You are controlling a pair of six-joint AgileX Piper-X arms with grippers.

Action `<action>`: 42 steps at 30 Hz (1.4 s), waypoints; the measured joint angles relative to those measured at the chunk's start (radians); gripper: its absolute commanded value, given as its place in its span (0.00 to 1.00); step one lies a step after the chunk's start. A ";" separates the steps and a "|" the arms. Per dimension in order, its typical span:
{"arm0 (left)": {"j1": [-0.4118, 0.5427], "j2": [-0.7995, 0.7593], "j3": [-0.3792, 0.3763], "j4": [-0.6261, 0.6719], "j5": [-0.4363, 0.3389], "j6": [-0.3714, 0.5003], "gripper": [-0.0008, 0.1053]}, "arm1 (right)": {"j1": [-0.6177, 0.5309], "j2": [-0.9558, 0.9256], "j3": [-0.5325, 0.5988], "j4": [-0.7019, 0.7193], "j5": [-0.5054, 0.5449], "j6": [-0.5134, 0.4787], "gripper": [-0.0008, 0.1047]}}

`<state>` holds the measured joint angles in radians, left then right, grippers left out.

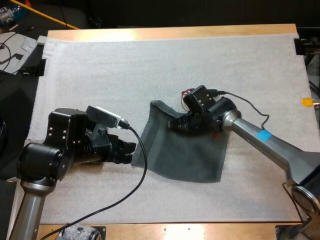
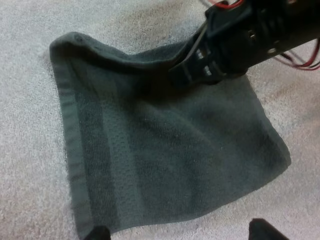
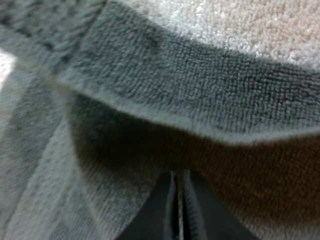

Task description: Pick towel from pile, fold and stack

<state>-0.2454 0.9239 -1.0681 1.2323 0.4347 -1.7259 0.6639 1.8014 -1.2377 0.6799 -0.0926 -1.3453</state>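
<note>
**A:** High view first. Where's the towel [image 1: 185, 155]?
**B:** Spread on the mat [image 1: 100, 65] in one layer. Its far-left corner is lifted a bit and the cloth is raised in a ridge by the right gripper.
**A:** Right gripper [image 1: 175, 123]?
**B:** Down on the towel's far part, just in from that lifted corner. In the right wrist view the fingers [image 3: 150, 220] are nearly together with just a narrow gap between them, so it's not clamped on the towel. A folded hem lies just past the tips.
**A:** Left gripper [image 1: 131, 151]?
**B:** Off the towel, just beside its left edge, low over the mat. In the left wrist view the two fingertips [image 2: 98, 233] stand apart at that edge with nothing gripped, so it's released.
**A:** Is it touching the towel?
**B:** Can't tell, it's right at the edge.
**A:** Anything else from the left wrist view?
**B:** The right gripper sits at the towel's far edge, where the cloth rises into a ridge.
</note>
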 measured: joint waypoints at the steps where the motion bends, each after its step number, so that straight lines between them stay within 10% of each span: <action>1: 0.000 0.000 0.000 0.000 0.000 0.000 0.53 | 0.000 0.014 -0.004 -0.004 0.000 0.000 0.01; 27: 0.000 0.002 0.000 0.000 0.010 0.000 0.52 | -0.062 0.064 -0.169 -0.207 0.320 0.030 0.01; 36: 0.000 0.002 0.000 0.001 0.010 0.005 0.52 | -0.063 -0.096 -0.196 -0.052 0.355 -0.042 0.02; 42: 0.000 0.002 0.000 0.021 0.010 0.005 0.53 | -0.063 -0.233 -0.201 0.141 0.373 -0.068 0.22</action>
<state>-0.2454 0.9258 -1.0681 1.2529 0.4447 -1.7213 0.6010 1.5680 -1.4386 0.8209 0.2804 -1.4134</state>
